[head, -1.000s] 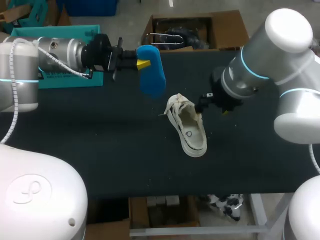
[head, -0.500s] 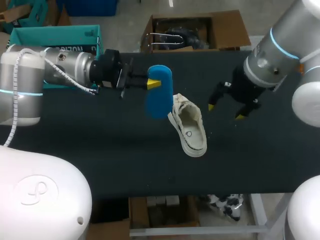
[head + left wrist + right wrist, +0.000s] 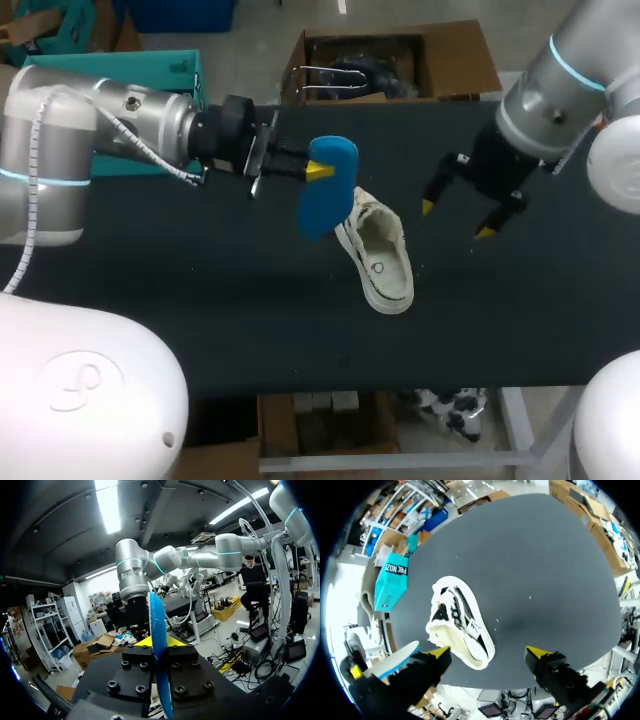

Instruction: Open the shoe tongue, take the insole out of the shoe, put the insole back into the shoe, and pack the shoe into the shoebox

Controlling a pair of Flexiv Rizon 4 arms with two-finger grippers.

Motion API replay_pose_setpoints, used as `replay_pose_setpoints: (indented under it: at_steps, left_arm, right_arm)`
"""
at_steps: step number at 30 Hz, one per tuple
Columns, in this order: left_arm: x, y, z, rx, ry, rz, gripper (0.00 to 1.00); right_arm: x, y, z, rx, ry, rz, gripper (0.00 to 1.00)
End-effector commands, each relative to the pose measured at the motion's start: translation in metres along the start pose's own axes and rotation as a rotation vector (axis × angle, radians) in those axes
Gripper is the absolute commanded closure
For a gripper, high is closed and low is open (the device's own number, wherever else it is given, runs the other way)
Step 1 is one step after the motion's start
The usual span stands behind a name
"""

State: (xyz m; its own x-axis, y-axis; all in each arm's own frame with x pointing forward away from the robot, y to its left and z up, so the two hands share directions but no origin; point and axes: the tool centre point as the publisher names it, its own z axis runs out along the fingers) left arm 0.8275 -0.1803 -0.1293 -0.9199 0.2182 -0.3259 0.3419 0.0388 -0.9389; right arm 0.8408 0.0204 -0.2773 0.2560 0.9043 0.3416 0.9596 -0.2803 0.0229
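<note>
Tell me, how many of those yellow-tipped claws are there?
2. The left gripper is shut on the blue insole, held beside the shoe; the right gripper hangs open on the shoe's other side.

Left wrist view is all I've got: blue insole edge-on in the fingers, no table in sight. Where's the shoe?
Observer: The shoe lies on the table, opening up. The left gripper holds the insole in the air right by its laced end.
Operator: Is the right arm holding the shoe?
Observer: No. The right gripper is open and empty, above the table off the shoe's other side.
Operator: Shoebox?
Observer: The teal shoebox is by the table's far left corner, well apart from the shoe.
</note>
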Motion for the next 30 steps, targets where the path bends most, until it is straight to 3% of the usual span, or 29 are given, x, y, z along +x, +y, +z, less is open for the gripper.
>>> replay_pose_setpoints:
  at_steps: [1, 2, 7, 11, 18, 21, 26, 30]
  left_arm:
    - [0.023, -0.004, 0.027, -0.035, 0.008, 0.164, 1.00]
    - [0.034, -0.006, 0.039, -0.027, 0.023, 0.168, 1.00]
    - [0.043, -0.006, 0.048, -0.003, 0.038, 0.197, 1.00]
    - [0.044, -0.011, 0.051, 0.033, 0.052, 0.220, 1.00]
    - [0.044, -0.011, 0.050, 0.046, 0.077, 0.255, 1.00]
    - [0.044, -0.013, 0.051, 0.055, 0.070, 0.228, 1.00]
    - [0.042, -0.018, 0.046, 0.105, 0.056, 0.207, 1.00]
    - [0.037, -0.028, 0.035, 0.200, -0.031, 0.055, 1.00]
  right_arm:
    - [-0.011, -0.015, -0.011, 0.132, 0.048, 0.184, 0.00]
    - [-0.012, -0.018, -0.013, 0.144, 0.050, 0.226, 0.00]
    - [-0.015, -0.036, -0.016, 0.178, 0.105, 0.358, 0.00]
    - [-0.018, -0.046, -0.017, 0.183, 0.170, 0.394, 0.00]
    - [-0.027, -0.054, -0.006, 0.204, 0.193, 0.459, 0.00]
    - [-0.025, -0.050, -0.006, 0.216, 0.214, 0.405, 0.00]
    - [-0.028, -0.046, -0.003, 0.216, 0.203, 0.465, 0.00]
    - [-0.031, -0.045, -0.004, 0.212, 0.191, 0.479, 0.00]
